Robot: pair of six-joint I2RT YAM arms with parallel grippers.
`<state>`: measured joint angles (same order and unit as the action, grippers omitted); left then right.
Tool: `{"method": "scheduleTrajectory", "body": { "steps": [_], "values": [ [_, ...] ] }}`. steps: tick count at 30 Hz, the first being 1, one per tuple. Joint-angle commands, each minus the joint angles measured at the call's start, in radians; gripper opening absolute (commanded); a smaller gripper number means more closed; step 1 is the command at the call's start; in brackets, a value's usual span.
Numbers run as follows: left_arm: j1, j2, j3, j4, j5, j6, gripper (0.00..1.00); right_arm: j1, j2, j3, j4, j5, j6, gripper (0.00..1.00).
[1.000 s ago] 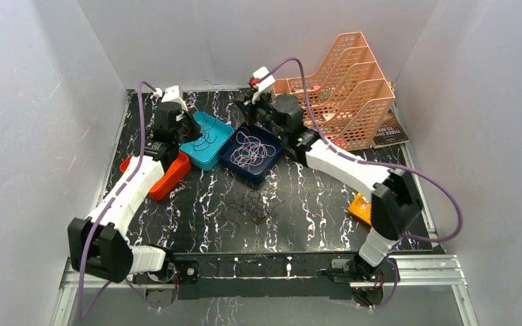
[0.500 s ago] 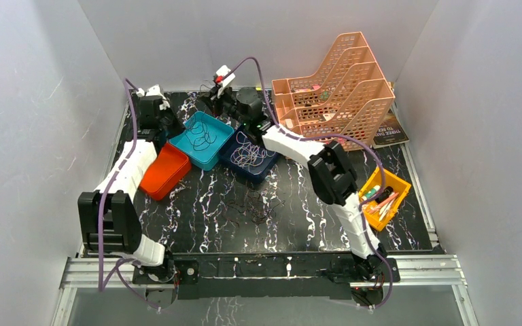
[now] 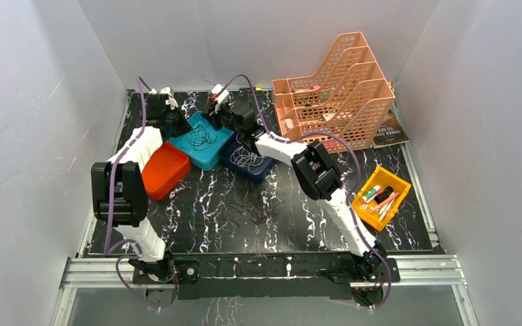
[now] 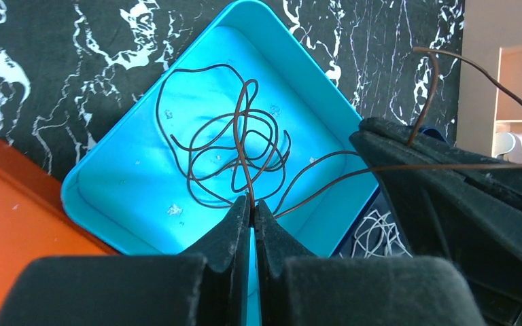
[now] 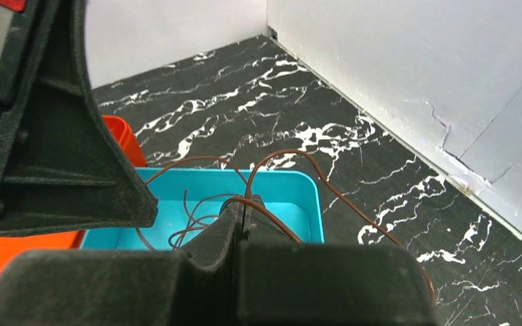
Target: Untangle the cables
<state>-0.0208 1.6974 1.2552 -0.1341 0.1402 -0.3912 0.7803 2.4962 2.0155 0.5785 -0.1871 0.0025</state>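
Over the teal tray [image 4: 109, 190], we see the left gripper [image 4: 253, 205] and right gripper [image 5: 243, 212] close together, each clenched on a brown strand of the cables [image 4: 238, 146]. Their coil lies in the tray beneath, so we judge that letting go of the cable comes next.

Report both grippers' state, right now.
The left gripper: shut on a brown cable above the teal tray.
The right gripper: shut, also pinching brown cable.
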Motion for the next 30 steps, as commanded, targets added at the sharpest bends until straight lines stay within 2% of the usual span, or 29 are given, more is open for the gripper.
{"method": "scheduleTrajectory", "body": {
  "steps": [1, 7, 16, 19, 23, 30],
  "values": [
    [0.008, 0.061, 0.077, -0.028, 0.092, 0.031, 0.0, -0.007, 0.015, 0.024, 0.028, -0.032, -0.04, 0.02],
    [0.008, 0.153, 0.119, -0.051, 0.12, 0.054, 0.0, -0.005, 0.024, 0.021, -0.043, -0.042, -0.055, 0.03],
    [0.009, 0.182, 0.072, -0.014, 0.114, 0.061, 0.0, 0.007, 0.04, 0.032, -0.134, -0.064, -0.078, 0.06],
    [0.008, 0.183, 0.06, -0.006, 0.113, 0.062, 0.0, 0.011, 0.027, 0.015, -0.144, -0.069, -0.091, 0.13],
    [0.008, 0.184, 0.058, -0.018, 0.074, 0.071, 0.0, 0.011, -0.038, -0.058, -0.107, -0.046, -0.097, 0.31],
    [0.009, 0.203, 0.063, -0.039, 0.039, 0.075, 0.0, 0.011, -0.166, -0.158, -0.105, -0.026, -0.139, 0.46]
  ]
}}
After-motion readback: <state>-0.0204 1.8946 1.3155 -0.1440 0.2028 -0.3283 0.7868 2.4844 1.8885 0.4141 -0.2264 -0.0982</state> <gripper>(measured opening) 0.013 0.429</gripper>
